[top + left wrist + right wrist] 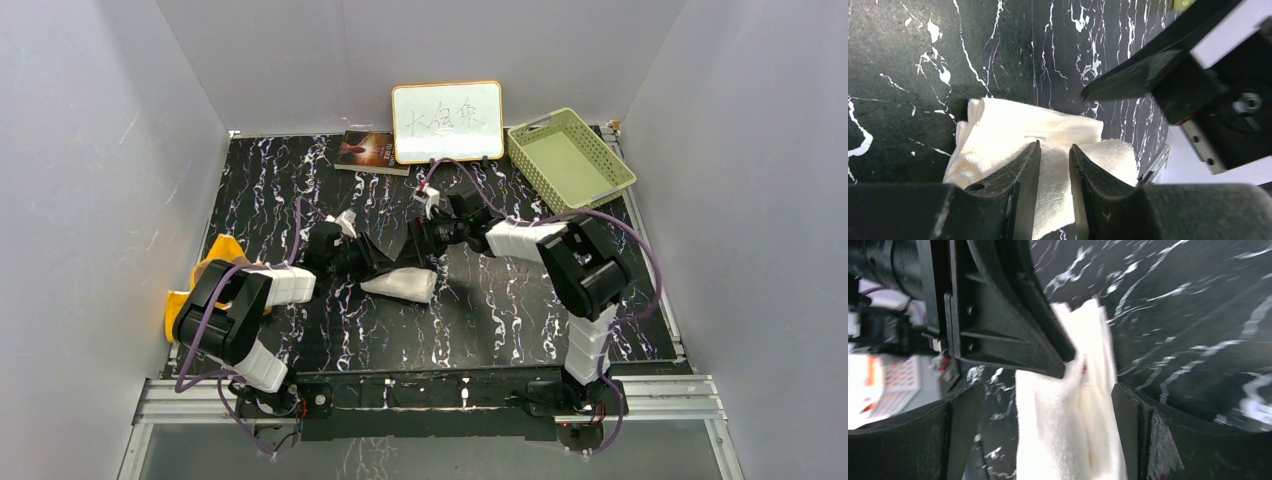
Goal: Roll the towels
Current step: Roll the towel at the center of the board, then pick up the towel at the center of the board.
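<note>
Two towels show. At the left table edge, the orange-yellow towel (216, 250) lies crumpled, mostly hidden under the left arm. Mid-table, the cream-white towel (402, 285) is a thick, fluffy folded bundle, its long axis running left to right. The left gripper (1054, 146) sits over its left end, jaws narrow, seemingly pinching a fold. The right gripper (1048, 405) straddles the bundle, spread wide, holding nothing.

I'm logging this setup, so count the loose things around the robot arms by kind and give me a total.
towels: 2, the cream-white towel and the orange-yellow towel
book: 1
whiteboard: 1
basket: 1
total: 5
</note>
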Available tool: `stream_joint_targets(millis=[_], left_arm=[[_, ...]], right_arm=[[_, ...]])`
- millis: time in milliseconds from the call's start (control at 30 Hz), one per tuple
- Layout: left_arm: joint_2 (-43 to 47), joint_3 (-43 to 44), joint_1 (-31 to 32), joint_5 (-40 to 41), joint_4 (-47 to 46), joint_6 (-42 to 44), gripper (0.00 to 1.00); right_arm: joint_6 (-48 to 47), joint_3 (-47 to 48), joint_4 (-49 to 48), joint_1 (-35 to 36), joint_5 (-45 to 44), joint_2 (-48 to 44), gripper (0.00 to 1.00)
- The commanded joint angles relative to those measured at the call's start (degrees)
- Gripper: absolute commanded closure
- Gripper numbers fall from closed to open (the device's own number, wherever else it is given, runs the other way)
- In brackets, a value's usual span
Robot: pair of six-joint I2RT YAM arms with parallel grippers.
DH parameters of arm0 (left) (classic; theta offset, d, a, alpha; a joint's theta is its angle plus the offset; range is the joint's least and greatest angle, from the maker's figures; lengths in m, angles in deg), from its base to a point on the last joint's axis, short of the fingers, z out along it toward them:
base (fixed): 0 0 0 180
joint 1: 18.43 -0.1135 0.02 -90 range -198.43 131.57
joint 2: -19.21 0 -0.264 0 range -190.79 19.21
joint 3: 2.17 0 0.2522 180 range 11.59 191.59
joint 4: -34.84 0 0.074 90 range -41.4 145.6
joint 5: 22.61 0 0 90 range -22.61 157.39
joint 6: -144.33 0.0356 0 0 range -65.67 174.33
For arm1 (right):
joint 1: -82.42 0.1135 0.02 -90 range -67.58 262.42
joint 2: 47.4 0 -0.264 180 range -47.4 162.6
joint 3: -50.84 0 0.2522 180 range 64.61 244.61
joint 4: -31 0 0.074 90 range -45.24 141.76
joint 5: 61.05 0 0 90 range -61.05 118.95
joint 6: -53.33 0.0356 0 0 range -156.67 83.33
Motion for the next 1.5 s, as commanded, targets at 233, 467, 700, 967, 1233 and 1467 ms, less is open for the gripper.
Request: stream_joint_targets(millis=[233,467,700,967,1233,1467], left_arm=[[-1.26,0.56,1.43,4.59,4.29,4.24,0.73],[-1.72,1.32,1.63,5.3,5.5,4.99,0.73],[-3.43,2.62,1.62,5.11,6.31,6.06,0.73],[-5.29,4.55,1.62,4.73,7.14,6.6,0.73],[-5.38,5.73,1.66,4.58,8.66,7.63,0.73],[-4.9,8.01,1.62,4.39,12.01,8.89,0.72]], right_arm=[[3.04,-24.07,-40.2,-2.63,-41.06,-29.43,0.02],[-36.54,-25.45,-30.04,16.95,-53.21,-33.56,0.02],[-61.51,-25.17,-14.71,25.88,-54.19,-30.33,0.02],[-65.57,-20.95,-12.79,28.02,-56.36,-19.24,0.02],[-65.24,-17.87,-13.31,27.98,-60.34,-12.53,0.02],[-60.22,-12.89,-6.19,27.01,-64.02,-6.07,0.44]])
